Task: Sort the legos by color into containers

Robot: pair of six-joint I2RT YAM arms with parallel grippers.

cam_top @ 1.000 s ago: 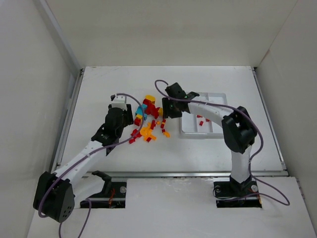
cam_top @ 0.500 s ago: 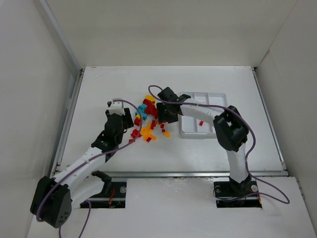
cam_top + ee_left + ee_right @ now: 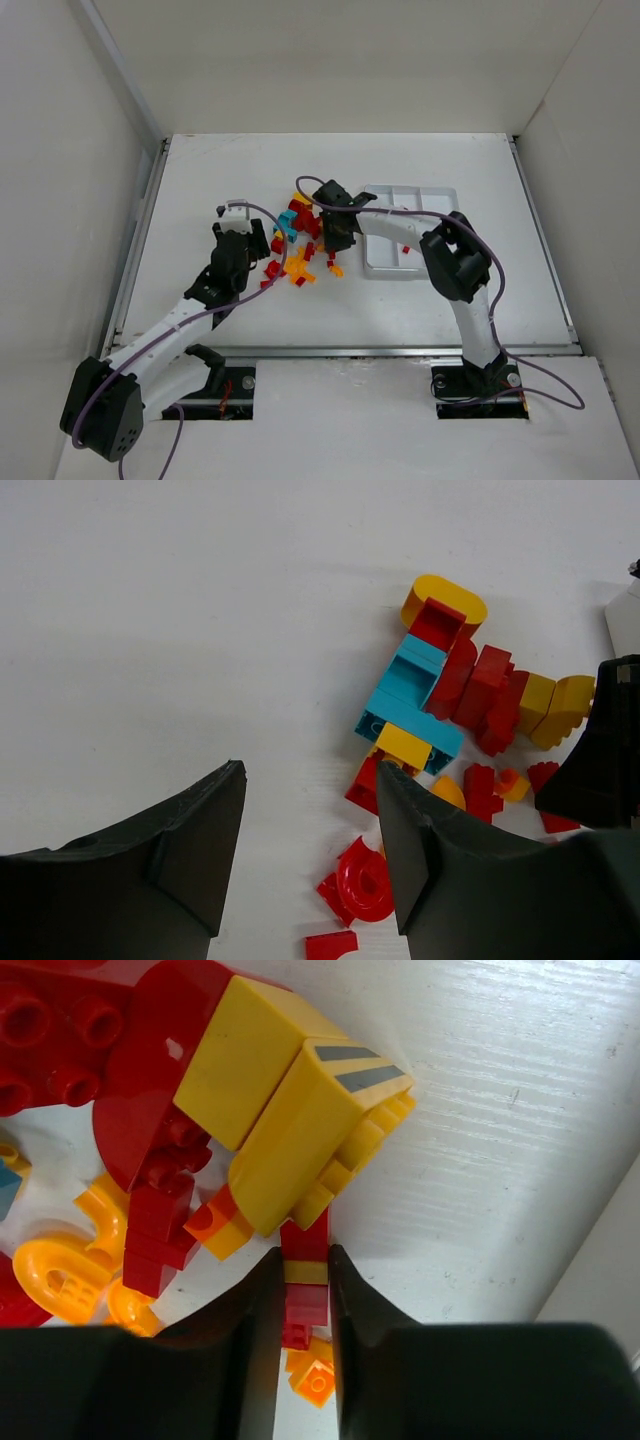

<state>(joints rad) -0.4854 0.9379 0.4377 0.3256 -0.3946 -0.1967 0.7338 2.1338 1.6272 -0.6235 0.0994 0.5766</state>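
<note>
Legos (image 3: 298, 245) in red, orange-yellow and teal lie heaped at the middle of the table. They are just left of the white tray (image 3: 450, 194), whose three long containers run side by side. My right gripper (image 3: 304, 1265) is down in the right edge of the heap. Its two fingers are pinched on a small red brick (image 3: 306, 1305) with a yellow band, and the brick's far end touches a large yellow wedge (image 3: 300, 1110). My left gripper (image 3: 310, 780) hovers wide apart and empty over bare table at the heap's left side. A few red pieces (image 3: 405, 247) lie in the tray, though I cannot tell in which compartment.

I judge that I should lift straight up first, so the wedge and the red blocks beside it are not dragged along. Then I should carry the brick right to the compartment holding red. I should let go only once low over it, since so small a brick could bounce into a neighbouring lane.
</note>
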